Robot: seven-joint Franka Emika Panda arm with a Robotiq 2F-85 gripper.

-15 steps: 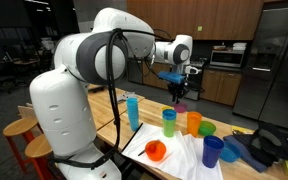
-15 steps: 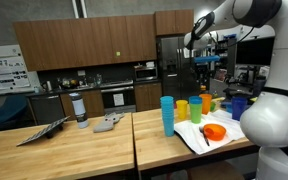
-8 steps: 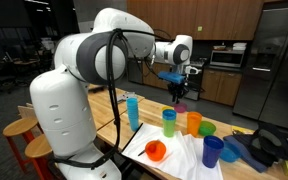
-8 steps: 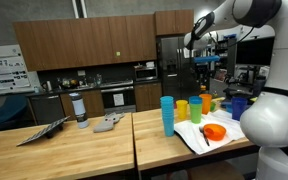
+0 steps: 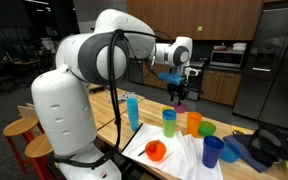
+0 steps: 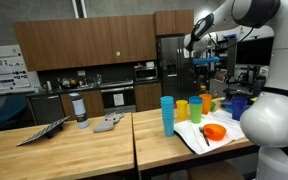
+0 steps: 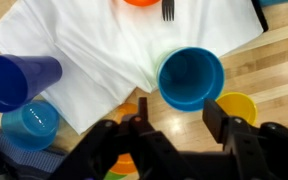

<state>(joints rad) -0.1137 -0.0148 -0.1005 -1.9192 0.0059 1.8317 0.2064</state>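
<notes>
My gripper (image 7: 177,118) hangs high over a cluster of coloured cups, open, with only bare wood between its two dark fingers (image 7: 216,112). In the wrist view an upright light-blue cup (image 7: 191,77) stands just beyond the fingertips, at the edge of a white cloth (image 7: 104,45). A yellow cup (image 7: 236,106) sits beside the right finger. An orange cup (image 7: 124,162) is partly hidden behind the left finger. In both exterior views the gripper (image 5: 177,93) (image 6: 204,68) is well above the cups and touches none of them.
A dark-blue cup (image 7: 19,80) stands on the cloth beside a light-blue one (image 7: 29,122). An orange bowl (image 5: 156,150) with a fork (image 7: 168,10) rests on the cloth. A tall blue cup (image 6: 167,114), green cup (image 5: 169,121) and orange cup (image 5: 194,122) stand on the wooden table (image 6: 74,150).
The arm stays where it was above the cups. Any change in the jaws is too small to see in the exterior views.
</notes>
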